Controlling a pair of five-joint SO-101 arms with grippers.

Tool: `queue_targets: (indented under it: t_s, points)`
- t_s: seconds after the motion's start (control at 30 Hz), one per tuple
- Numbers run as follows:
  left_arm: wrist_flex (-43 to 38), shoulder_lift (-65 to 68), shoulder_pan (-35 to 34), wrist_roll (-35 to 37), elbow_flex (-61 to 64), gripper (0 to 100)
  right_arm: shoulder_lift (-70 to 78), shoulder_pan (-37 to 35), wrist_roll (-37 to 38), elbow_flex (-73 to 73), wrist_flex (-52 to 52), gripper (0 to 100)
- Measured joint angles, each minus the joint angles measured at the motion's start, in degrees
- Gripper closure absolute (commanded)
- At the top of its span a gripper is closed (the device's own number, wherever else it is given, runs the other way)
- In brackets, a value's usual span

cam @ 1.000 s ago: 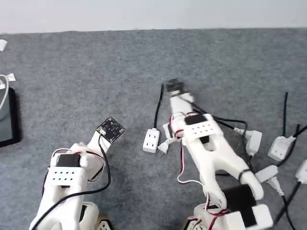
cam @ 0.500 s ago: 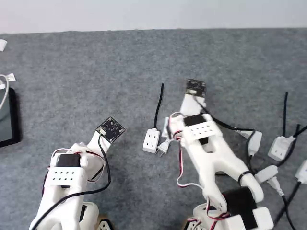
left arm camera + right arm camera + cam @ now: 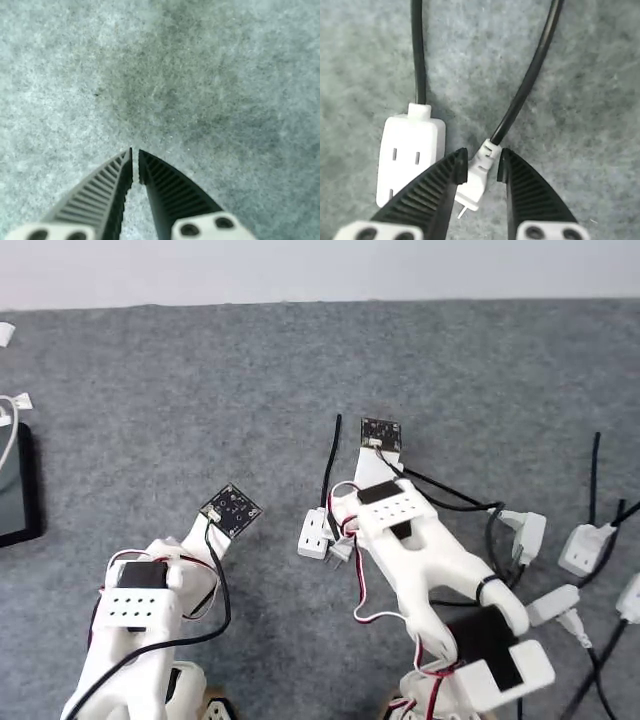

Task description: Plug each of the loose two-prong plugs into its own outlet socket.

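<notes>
A white outlet socket (image 3: 316, 533) on a black cord lies mid-mat, with a loose white two-prong plug (image 3: 340, 548) just to its right. In the right wrist view my right gripper (image 3: 481, 157) is open, its fingers low on either side of the plug (image 3: 476, 176), whose black cable (image 3: 530, 75) runs away from it. The socket (image 3: 410, 160) lies beside that, slots facing up. My left gripper (image 3: 135, 150) is shut over bare grey mat, holding nothing, at the lower left of the table.
More white plugs and sockets (image 3: 583, 547) with black cords lie along the right edge, one plug (image 3: 528, 533) close to the right arm. A dark flat device (image 3: 15, 485) sits at the left edge. The far half of the mat is open carpet.
The right arm's wrist swung right, then back left and nearer the plug. The plug and socket stayed where they were. The left arm has not moved.
</notes>
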Motion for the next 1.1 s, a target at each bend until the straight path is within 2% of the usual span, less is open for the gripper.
queue_targets:
  t_s: [0.23, 0.37, 0.6, 1.0, 1.1]
  points:
    - [0.0, 0.0, 0.0, 0.0, 0.0, 99, 1.0, 0.1, 0.0, -0.9, 0.1, 87.9]
    - [0.0, 0.0, 0.0, 0.0, 0.0, 99, 1.0, 0.0, 0.0, -0.9, 0.1, 98.8]
    - [0.0, 0.0, 0.0, 0.0, 0.0, 99, 1.0, 0.2, 2.9, -1.3, 0.1, 99.1]
    - [0.0, 0.0, 0.0, 0.0, 0.0, 99, 1.0, 0.4, 28.5, -3.6, 11.7, 99.0]
    - [0.0, 0.0, 0.0, 0.0, 0.0, 99, 1.0, 2.5, 34.5, -3.6, 12.7, 96.9]
